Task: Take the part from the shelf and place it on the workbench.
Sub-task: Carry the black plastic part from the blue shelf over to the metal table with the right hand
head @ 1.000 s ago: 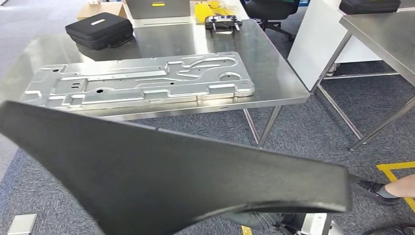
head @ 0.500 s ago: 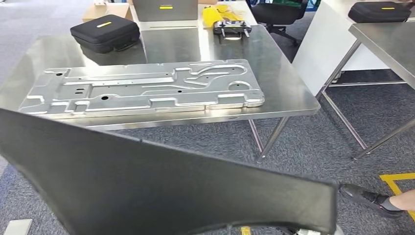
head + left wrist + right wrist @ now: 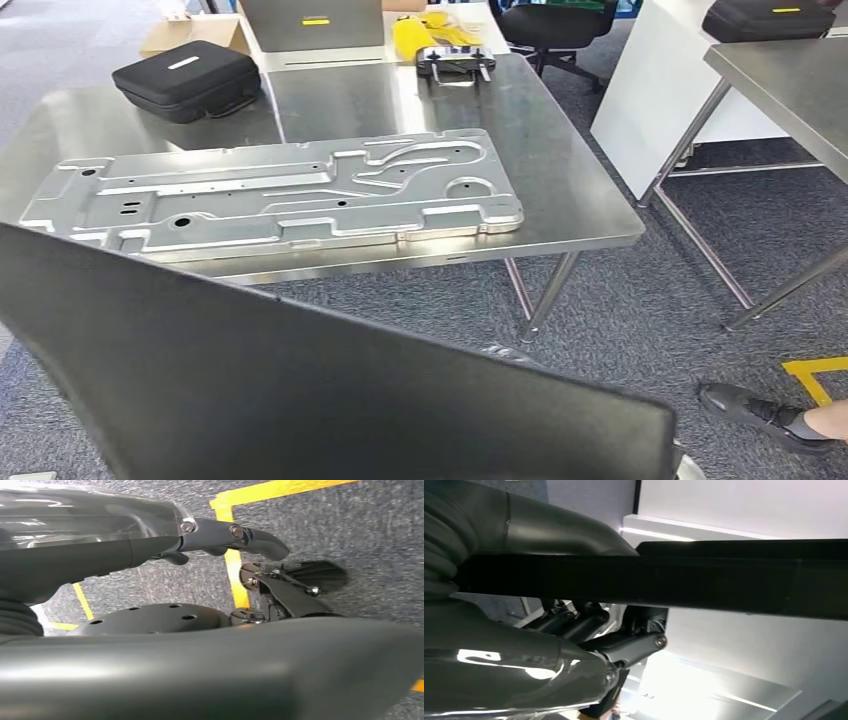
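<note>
Black and broad, the part (image 3: 300, 390) hangs nearest, its long axis crosswise in front of the robot; the left hand (image 3: 240, 575) is empty over the floor, and the right hand (image 3: 589, 630) grips one edge from beneath. Beyond it stands the table (image 3: 570, 190), straight ahead, so the carry looks nearly done. A stamped metal panel (image 3: 270, 195) covers its near middle, and bare steel shows toward the right.
</note>
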